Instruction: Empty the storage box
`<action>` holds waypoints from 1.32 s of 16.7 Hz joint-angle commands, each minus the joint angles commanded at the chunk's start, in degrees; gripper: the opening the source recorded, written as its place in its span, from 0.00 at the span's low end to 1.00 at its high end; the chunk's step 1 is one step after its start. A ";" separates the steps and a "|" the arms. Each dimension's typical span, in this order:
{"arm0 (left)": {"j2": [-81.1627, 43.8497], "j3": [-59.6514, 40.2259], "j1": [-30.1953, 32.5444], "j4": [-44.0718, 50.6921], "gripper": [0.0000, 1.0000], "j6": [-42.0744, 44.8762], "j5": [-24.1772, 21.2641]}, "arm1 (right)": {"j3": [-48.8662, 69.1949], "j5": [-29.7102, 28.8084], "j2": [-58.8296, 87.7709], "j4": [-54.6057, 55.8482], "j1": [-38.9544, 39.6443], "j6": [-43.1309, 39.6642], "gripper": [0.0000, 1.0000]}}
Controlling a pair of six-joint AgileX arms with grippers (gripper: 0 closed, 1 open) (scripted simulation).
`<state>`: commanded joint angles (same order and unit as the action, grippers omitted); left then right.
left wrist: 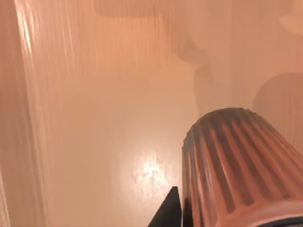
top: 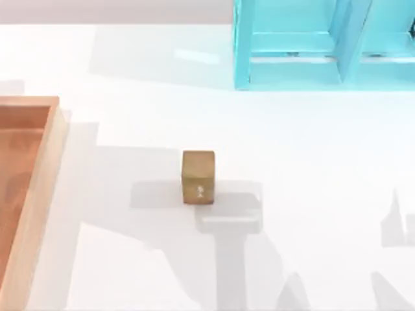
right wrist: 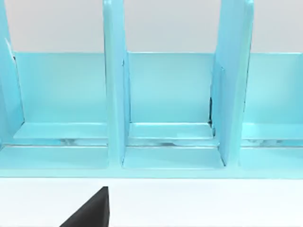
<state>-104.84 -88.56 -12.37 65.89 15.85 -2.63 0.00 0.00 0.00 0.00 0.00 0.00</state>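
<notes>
Storage box (top: 39, 194) sits at the left edge of the top view, cut off by the frame, its thick pale rim running down the lower left and its flat orange-brown bottom bare in the part that is in frame. It rests on the white tabletop (top: 311, 168). Near the centre of that view, well apart from the box, a small tan cube (top: 198, 177) stands on the tabletop, a pale mark on its near face. A turquoise shelf unit (top: 292, 52) occupies the upper right of the frame, with upright dividers splitting it into compartments.

The left wrist view looks closely at the box's wooden bottom (left wrist: 104, 118), with a ribbed, rounded cylinder (left wrist: 241, 165) (reddish-brown, fluted along its length) lying in the lower right of the frame. A dark pointed tip (left wrist: 169, 213) shows at the bottom edge just beside the cylinder; whether the left tool is spread or pressed together cannot be told.

The right wrist view faces the shelf unit (right wrist: 165, 94) head-on across a strip of white tabletop. A dark wedge (right wrist: 92, 210) sits at the lower left of that frame; the right tool's state cannot be told either.
</notes>
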 joint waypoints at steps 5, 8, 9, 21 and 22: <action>3.52 -12.24 0.45 15.68 0.00 0.67 -0.67 | 0.00 0.00 0.00 0.00 0.00 0.00 1.00; -1.28 -15.65 1.09 19.95 0.00 -0.29 0.54 | 0.00 0.00 0.00 0.00 0.00 0.00 1.00; -3.07 -16.47 1.08 20.22 0.00 -0.68 1.24 | 0.00 0.00 0.00 0.00 0.00 0.00 1.00; -12.85 -26.26 9.59 16.24 0.00 -2.41 2.93 | 0.00 0.00 0.00 0.00 0.00 0.00 1.00; -15.12 -29.26 12.33 15.61 0.00 -2.92 3.27 | 0.00 0.00 0.00 0.00 0.00 0.00 1.00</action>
<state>-119.96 -117.82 -0.04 81.50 12.93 0.64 0.00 0.00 0.00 0.00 0.00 0.00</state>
